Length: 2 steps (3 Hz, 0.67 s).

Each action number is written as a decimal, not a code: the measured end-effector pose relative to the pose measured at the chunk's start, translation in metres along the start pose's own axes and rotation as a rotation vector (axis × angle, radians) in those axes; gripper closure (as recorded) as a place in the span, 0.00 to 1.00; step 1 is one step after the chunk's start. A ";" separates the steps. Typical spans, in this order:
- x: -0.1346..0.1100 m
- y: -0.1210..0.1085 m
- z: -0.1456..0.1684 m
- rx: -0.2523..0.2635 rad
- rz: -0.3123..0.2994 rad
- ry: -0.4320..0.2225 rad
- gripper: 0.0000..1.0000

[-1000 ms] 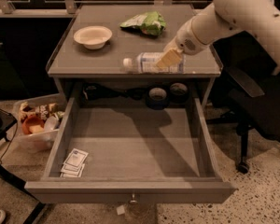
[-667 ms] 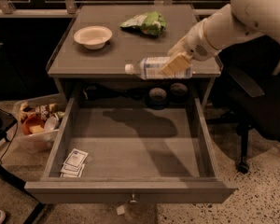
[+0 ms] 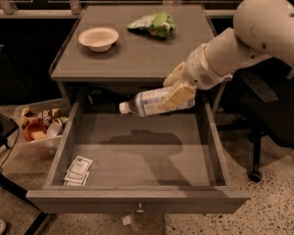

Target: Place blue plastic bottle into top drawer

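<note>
My gripper (image 3: 179,89) is shut on the blue plastic bottle (image 3: 149,102), a clear bottle with a pale blue-and-white label. It holds the bottle lying sideways, white cap pointing left, in the air over the back of the open top drawer (image 3: 137,151). The drawer is pulled fully out, with its grey front panel and small knob (image 3: 140,210) toward me. The bottle's shadow falls on the drawer floor below it.
A few small paper packets (image 3: 78,170) lie in the drawer's front left corner. On the cabinet top stand a cream bowl (image 3: 98,36) and a green-and-white snack bag (image 3: 153,23). A bin of items (image 3: 39,129) sits on the floor at left, an office chair (image 3: 274,116) at right.
My gripper has carried the bottle off the cabinet top, forward and down, and it now hangs over the open drawer.
</note>
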State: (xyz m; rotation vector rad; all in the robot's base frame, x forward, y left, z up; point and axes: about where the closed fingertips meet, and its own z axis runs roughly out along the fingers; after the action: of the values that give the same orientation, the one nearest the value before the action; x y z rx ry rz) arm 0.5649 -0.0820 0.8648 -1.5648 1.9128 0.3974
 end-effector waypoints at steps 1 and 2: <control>0.010 0.038 0.045 -0.083 0.007 0.049 1.00; 0.009 0.038 0.045 -0.081 0.006 0.044 1.00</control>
State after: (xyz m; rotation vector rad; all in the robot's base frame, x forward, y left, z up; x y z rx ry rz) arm 0.5402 -0.0529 0.8193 -1.6328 1.9569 0.4509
